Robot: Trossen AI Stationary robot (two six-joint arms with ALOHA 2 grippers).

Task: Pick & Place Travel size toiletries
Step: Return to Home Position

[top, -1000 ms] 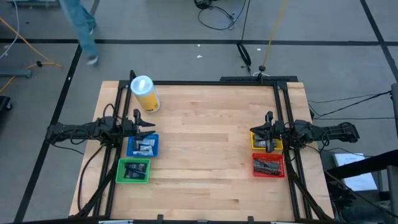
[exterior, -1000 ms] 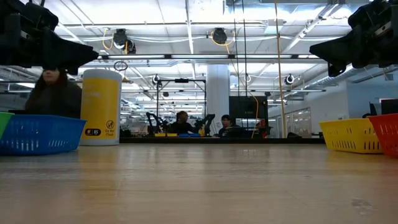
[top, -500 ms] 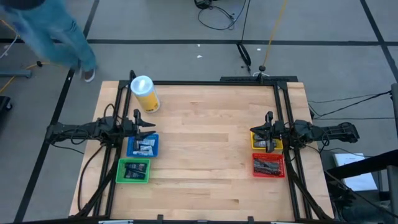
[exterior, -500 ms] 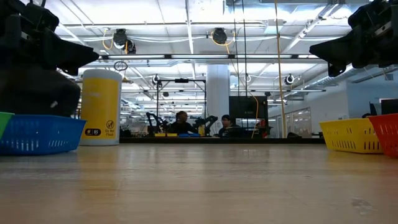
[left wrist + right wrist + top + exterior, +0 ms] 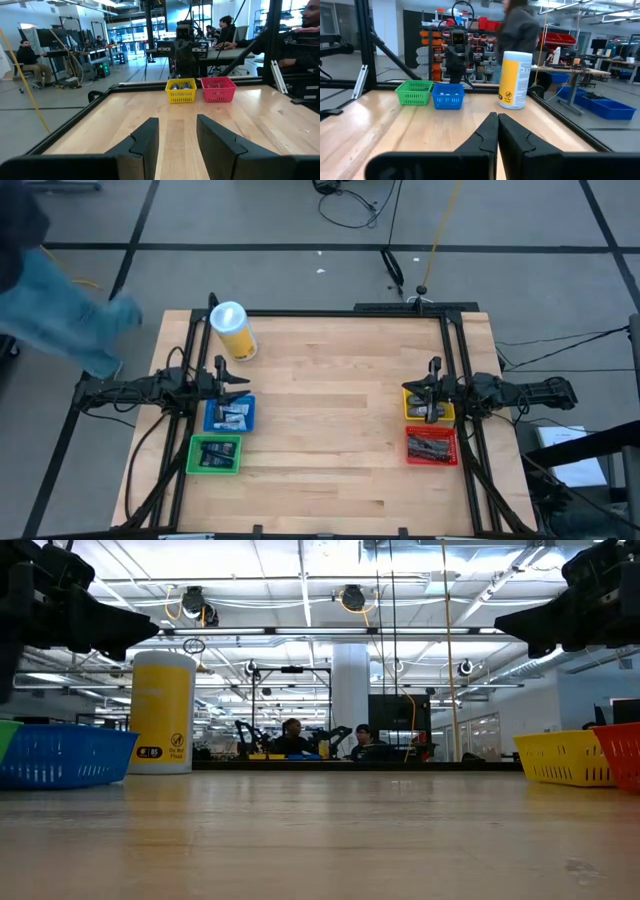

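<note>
While sorted into four bins, the toiletries are found at both sides of the tabletop (image 5: 330, 430). At the left, white tubes (image 5: 233, 416) lie in the blue bin (image 5: 207, 420) and dark packets (image 5: 214, 452) in the nearer green bin (image 5: 190, 456). At the right, grey pieces (image 5: 181, 86) lie in the yellow bin (image 5: 181, 96) and dark pieces (image 5: 431, 447) in the nearer red bin (image 5: 408, 446). The left pincer (image 5: 176, 120) is held open and empty above the blue bin's far edge. The right pincer (image 5: 497, 116) is closed on nothing above the yellow bin. A yellow cylinder (image 5: 234, 332) stands at the far left corner. A person (image 5: 60, 320) is seen on the floor beyond the left edge.
</note>
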